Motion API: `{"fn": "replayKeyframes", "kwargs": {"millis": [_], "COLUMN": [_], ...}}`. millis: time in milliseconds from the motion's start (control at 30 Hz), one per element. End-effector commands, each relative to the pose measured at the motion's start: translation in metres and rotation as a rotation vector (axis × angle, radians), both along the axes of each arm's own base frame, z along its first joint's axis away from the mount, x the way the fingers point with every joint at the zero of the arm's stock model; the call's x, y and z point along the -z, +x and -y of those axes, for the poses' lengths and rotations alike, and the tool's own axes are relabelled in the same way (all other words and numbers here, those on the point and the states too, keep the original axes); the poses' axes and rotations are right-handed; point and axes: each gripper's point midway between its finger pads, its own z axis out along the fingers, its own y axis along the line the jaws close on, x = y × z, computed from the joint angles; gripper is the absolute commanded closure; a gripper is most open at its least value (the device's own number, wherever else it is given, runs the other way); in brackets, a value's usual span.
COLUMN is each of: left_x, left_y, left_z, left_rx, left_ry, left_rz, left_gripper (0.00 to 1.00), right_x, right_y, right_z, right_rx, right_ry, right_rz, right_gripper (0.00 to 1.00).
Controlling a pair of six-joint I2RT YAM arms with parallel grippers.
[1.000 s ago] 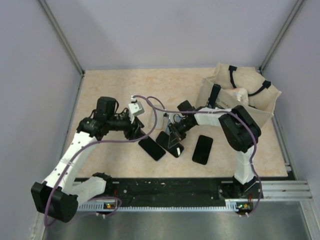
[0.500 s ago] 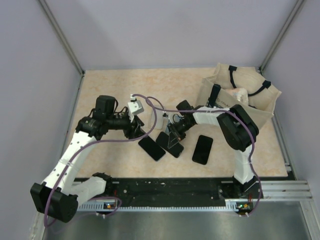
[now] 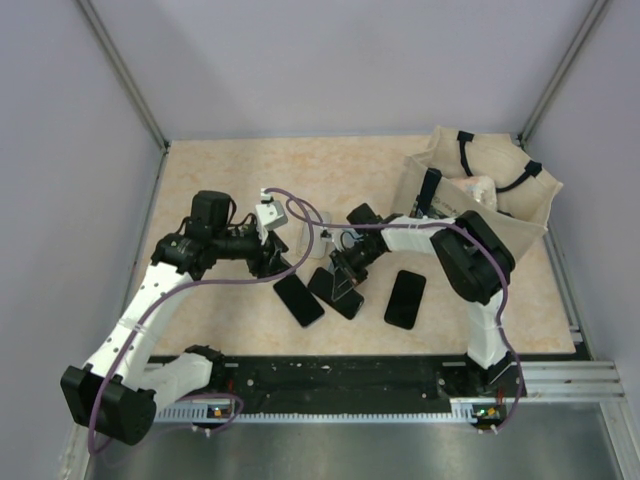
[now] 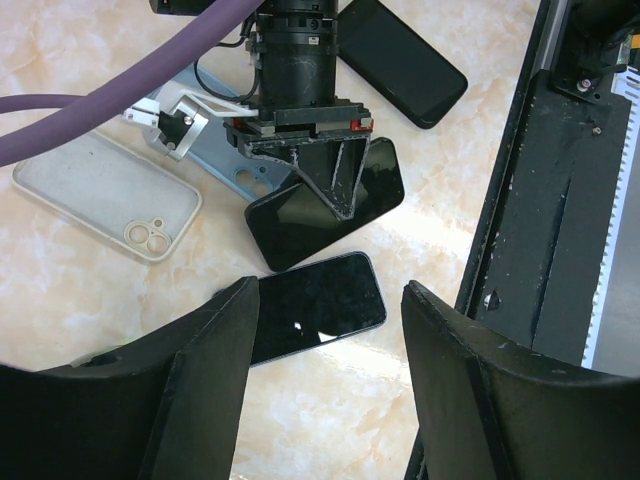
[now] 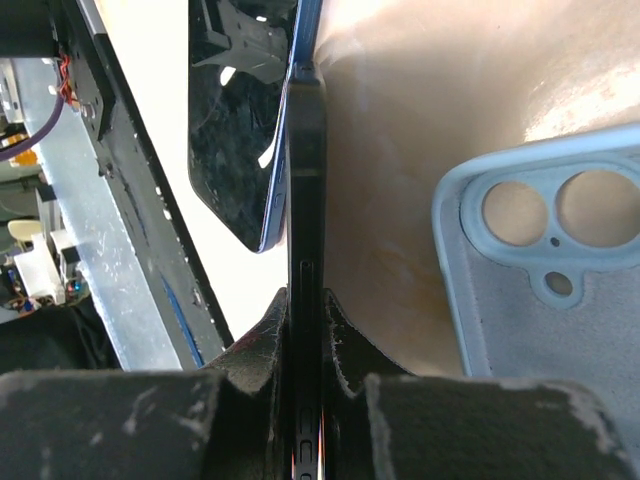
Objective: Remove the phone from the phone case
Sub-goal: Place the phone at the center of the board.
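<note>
Right wrist: slim black phone (image 5: 305, 200) edge-on

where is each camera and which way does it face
Top external: overhead at the near edge, looking down at the table; left arm and right arm show.
Left wrist: on the left arm, looking down past left tool at the right tool.
Right wrist: looking along right tool fingers at the phone edge-on.
Both wrist views share that phone and the case.

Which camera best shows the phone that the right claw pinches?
Left wrist view: the phone shows most of its dark screen. Right wrist sees only its thin edge; top view shows it small, partly covered.
</note>
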Motion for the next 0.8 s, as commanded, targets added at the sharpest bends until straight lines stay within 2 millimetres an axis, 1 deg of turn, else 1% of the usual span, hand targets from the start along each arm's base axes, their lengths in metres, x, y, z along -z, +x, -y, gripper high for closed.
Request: {"fn": "replayKeyframes", "kwargs": {"millis": [0,233,500,600,733,767], "left_x": [-0.021,-0.02,-0.021,-0.021,-0.022,-0.023], "left_y": [0.002,0.003,0.008,0.008,0.01,0.01], "left_z": [0.003,0.003,0.003,0.003,0.004,0.003], "left_rx": [0.01,0.001,-0.011,-0.012,-0.013,-0.015], "left_ry": [-0.035,-0.036,-0.034,-0.03,-0.031,-0.031], "left_rz": [0.055,0.047,0.038,0.033,0.032,0.033], "left_gripper": [0.36,0.36,0.36,0.36,0.36,0.36], "right_x": [0.004,0.002,0.016,0.017,0.02,0.02], "right_y": [0.014,0.014,0.017,0.019,0.022,0.024], "right_z": [-0.012,-0.019,-0.015,-0.012,-0.005,-0.004], "right_rx": [0.031,0.102,0.175,0.195,0.214,0.216], "right_ry": [0.001,0.022,-0.022,-0.037,-0.069,-0.075], "right_rz": [0.089,0.042,0.029,0.05,0.092,0.108], "right_gripper": [1.0,1.0,1.0,0.93,0.8,0.78]}}
